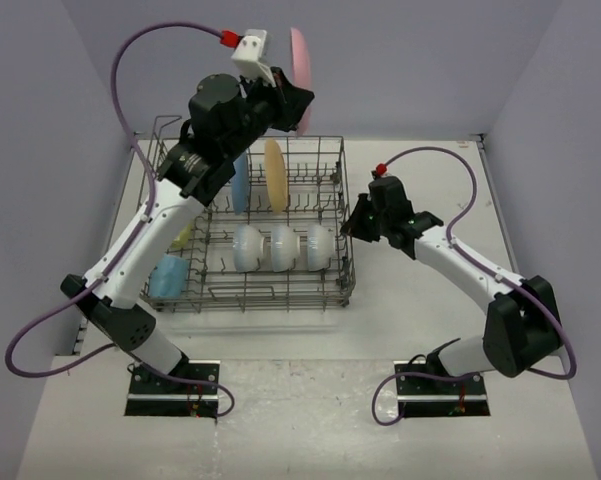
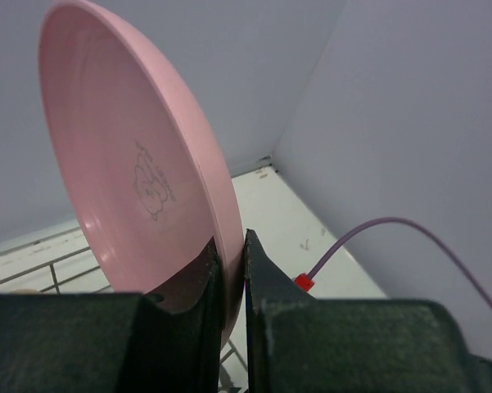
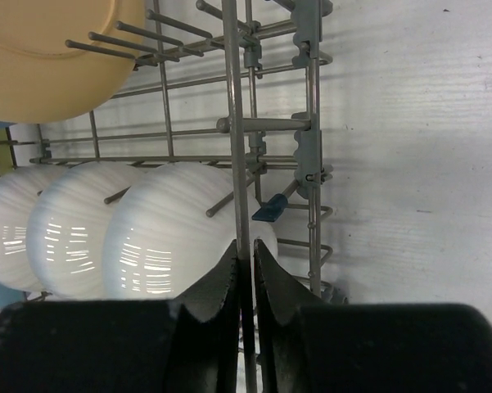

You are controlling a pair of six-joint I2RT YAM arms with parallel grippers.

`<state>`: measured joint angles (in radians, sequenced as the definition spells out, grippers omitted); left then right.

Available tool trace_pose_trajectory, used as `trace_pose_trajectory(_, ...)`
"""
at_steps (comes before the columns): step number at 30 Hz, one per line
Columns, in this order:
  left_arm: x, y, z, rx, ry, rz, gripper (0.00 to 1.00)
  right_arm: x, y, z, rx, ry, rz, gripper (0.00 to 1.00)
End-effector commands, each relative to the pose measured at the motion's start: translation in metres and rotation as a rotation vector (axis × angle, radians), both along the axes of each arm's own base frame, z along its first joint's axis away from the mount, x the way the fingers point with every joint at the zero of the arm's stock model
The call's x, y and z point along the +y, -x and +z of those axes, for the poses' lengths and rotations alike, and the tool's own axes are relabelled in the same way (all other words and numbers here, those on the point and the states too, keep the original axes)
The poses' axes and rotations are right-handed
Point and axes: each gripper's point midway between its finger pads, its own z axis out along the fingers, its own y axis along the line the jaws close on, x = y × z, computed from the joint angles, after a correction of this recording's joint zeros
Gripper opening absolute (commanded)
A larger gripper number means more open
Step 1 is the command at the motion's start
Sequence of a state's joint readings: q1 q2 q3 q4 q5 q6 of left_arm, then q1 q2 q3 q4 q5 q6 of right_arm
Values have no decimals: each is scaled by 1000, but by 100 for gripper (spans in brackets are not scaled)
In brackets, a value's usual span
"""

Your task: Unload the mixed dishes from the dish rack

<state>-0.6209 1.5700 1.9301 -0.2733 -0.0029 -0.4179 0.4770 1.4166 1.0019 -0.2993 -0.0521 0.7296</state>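
Observation:
My left gripper is raised high over the back of the dish rack and is shut on the lower rim of a pink plate, held on edge. In the left wrist view the fingertips pinch that plate. My right gripper is shut on the rack's right top rim wire, beside the nearest white bowl. In the rack stand a blue plate, an orange plate, three white bowls, a yellow mug and a light-blue mug.
The rack sits on a white mat on the table, with bare table to its right and front. Grey walls close in the back and sides. A purple cable loops above my right arm.

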Motion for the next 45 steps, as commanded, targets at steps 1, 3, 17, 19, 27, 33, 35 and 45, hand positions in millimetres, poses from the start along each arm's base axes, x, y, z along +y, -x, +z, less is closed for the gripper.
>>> trace_pose_trajectory(1,-17,-6,-21,-93,-196,-75,0,-22,-10,10,-18,98,-55,12)
trace_pose_trajectory(3,-16,-4,-32,-98,-258,-90,0,-24,-17,48,-92,86,-59,40)
trace_pose_trajectory(17,-48,99,-119,-591,-930,-412,0,-93,23,247,-435,9,-214,99)
trace_pose_trajectory(19,-54,106,-125,-632,-989,-417,0,-90,28,262,-444,-8,-187,99)
trace_pose_trajectory(27,-68,102,-130,-654,-1100,-304,0,-67,21,223,-250,35,-57,93)
trace_pose_trajectory(33,-75,91,-145,-629,-1177,-244,0,-61,16,213,-230,45,-25,41)
trace_pose_trajectory(35,-79,91,-144,-640,-1178,-234,0,-60,11,213,-238,42,-31,0)
trace_pose_trajectory(45,-78,87,-109,-573,-979,-120,100,-111,-30,207,-272,21,-293,0)
